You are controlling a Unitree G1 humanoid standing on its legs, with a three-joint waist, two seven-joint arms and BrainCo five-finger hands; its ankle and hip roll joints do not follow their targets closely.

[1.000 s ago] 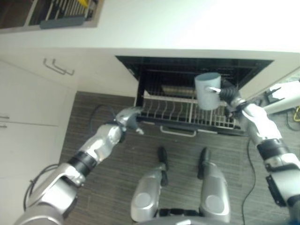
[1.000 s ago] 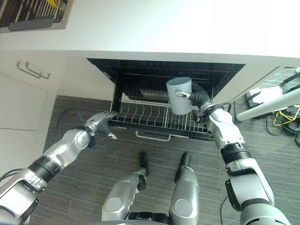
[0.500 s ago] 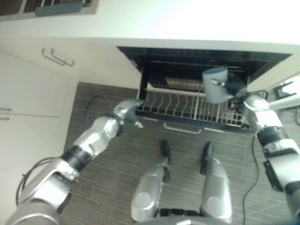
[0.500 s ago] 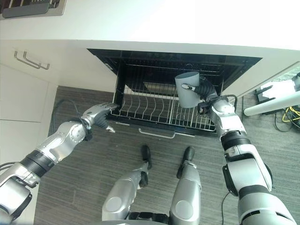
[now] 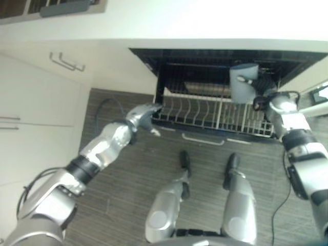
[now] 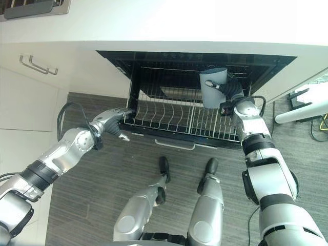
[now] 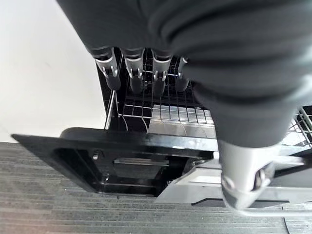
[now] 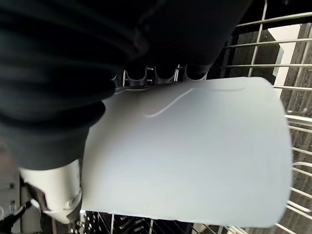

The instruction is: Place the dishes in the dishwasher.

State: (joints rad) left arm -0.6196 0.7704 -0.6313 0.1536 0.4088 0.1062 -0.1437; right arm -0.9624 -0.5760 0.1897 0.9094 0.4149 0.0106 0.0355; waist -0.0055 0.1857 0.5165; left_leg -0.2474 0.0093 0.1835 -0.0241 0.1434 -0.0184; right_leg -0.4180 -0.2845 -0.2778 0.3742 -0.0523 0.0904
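Right hand (image 6: 231, 91): fingers and thumb are wrapping round a smooth grey-blue plastic cup (image 6: 212, 87), holding it above the right part of the rack.
Left hand (image 6: 110, 122): fingers are extending straight and relaxed by the rack's left near corner.
Rack (image 6: 169, 120): a white wire dishwasher rack with curved tines is sitting pulled out of the black dishwasher cavity (image 6: 169, 69).
Floor (image 6: 102, 174): dark, streaked wood-grain planks.

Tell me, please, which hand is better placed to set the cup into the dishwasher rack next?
The right hand: it already grips the grey cup above the pulled-out rack. The left hand is open, at the rack's left corner.
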